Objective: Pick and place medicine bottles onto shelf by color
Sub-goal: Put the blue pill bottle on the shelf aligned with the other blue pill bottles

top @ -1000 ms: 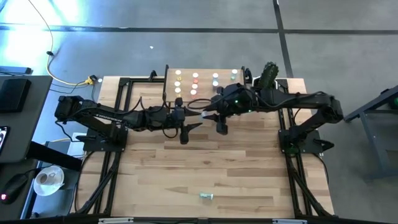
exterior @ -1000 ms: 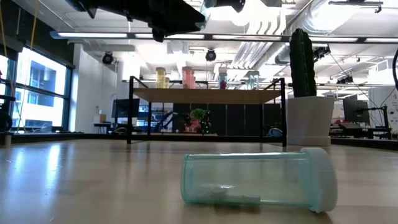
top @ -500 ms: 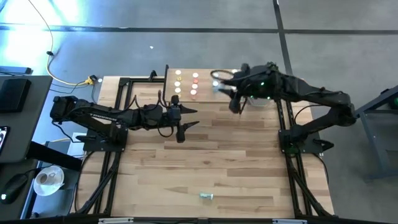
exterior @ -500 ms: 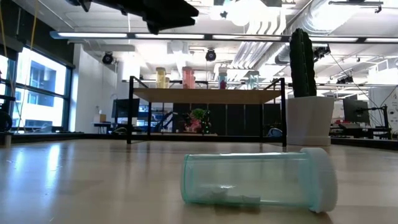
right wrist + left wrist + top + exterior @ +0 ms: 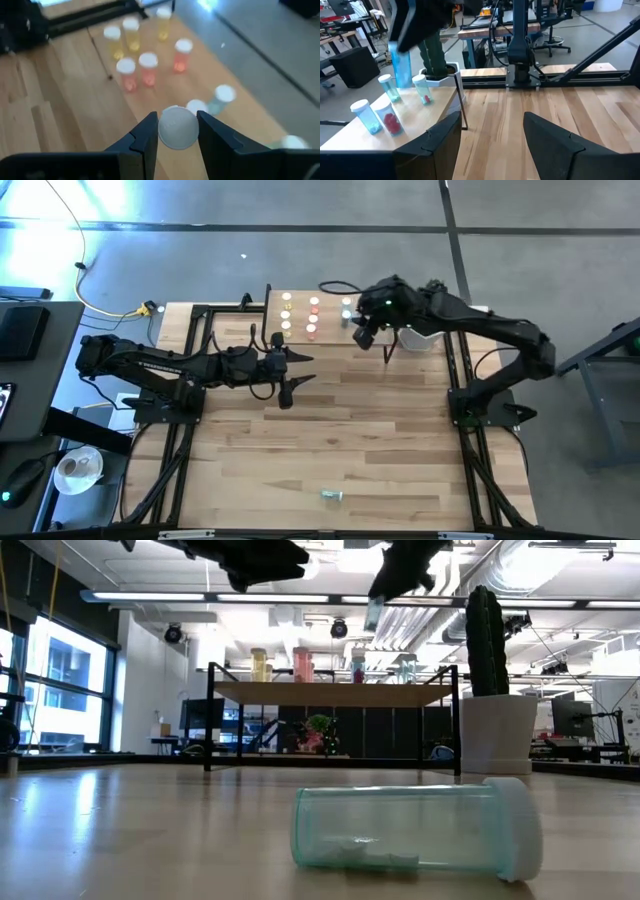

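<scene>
— Where do your grippers stand?

— Your right gripper [image 5: 177,131] hangs above the shelf [image 5: 330,315], its jaws clamped on a blue bottle [image 5: 400,64] with a white cap. Your left gripper [image 5: 288,372] waits over the counter [image 5: 330,430] near the shelf's front edge, jaws spread wide and holding nothing.

— And the other bottles?

— You have yellow, pink and blue ones upright on the shelf. One green bottle [image 5: 415,830] lies on its side at the counter's near edge, well apart from both arms.

An overhead camera looks straight down on the surface [image 5: 330,430]; a surface-level camera faces the far shelf [image 5: 335,693]; two wrist cameras look closely toward that shelf, shared by all views.
</scene>
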Available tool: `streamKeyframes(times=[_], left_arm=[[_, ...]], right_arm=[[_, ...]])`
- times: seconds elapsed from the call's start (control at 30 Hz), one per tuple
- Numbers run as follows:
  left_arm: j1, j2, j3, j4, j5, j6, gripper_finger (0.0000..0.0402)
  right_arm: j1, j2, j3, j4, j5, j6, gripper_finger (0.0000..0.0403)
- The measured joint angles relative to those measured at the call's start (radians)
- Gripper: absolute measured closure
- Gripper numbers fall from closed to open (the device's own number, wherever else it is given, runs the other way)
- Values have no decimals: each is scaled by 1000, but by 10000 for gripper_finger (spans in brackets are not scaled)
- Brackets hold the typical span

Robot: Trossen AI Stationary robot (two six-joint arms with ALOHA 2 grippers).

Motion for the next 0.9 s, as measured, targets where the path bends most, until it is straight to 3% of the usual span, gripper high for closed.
streamKeyframes(times=[0.37,0.9], left_arm=[[0,0,0,-15,0,-2,198],[0,1,0,-28,0,-3,197]], right_arm=[[-2,138,0,-1,-46,8,295],[-40,205,2,-20,-56,23,295]])
